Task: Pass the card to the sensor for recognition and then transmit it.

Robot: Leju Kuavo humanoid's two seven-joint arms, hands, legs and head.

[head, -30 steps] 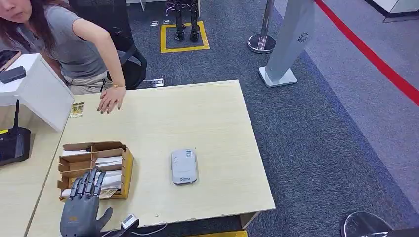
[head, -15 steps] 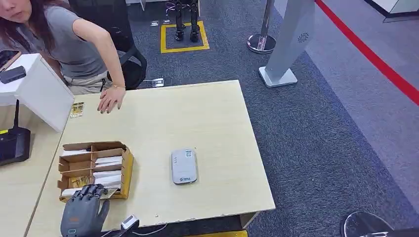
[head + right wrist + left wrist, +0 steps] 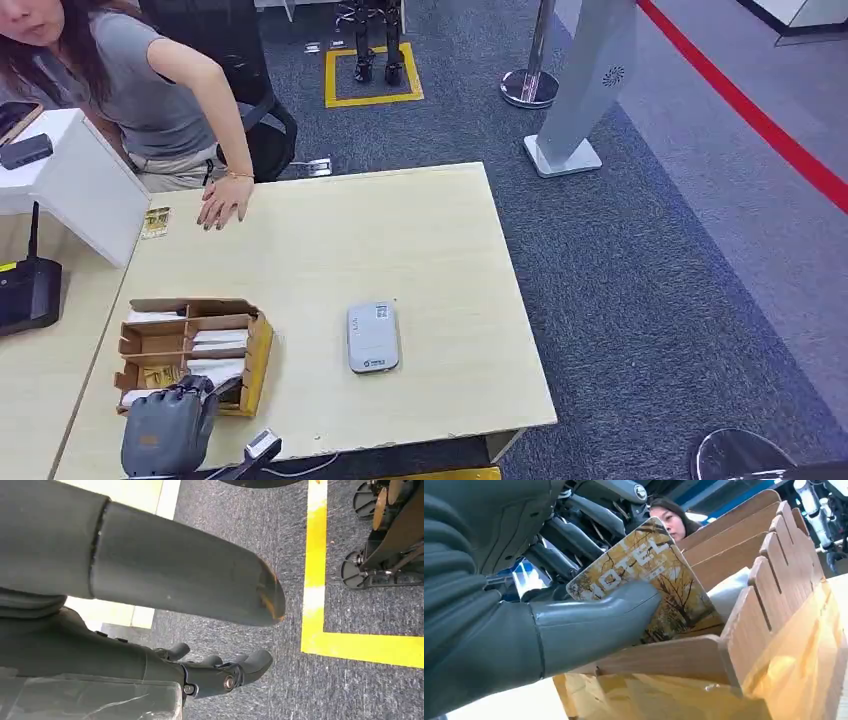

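Grey fingers of the left hand (image 3: 165, 432) curl into the cardboard box (image 3: 255, 352), thumb pinching a yellow hotel card (image 3: 659, 585) that seems partly raised from its slot. Farther out, the sensor (image 3: 373, 337) lies on the table (image 3: 330, 240).

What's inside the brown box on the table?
The cardboard box has dividers with white cards stacked in its slots. The left hand pinches a yellow hotel card in the near corner. Whatever lies under the hand is hidden.
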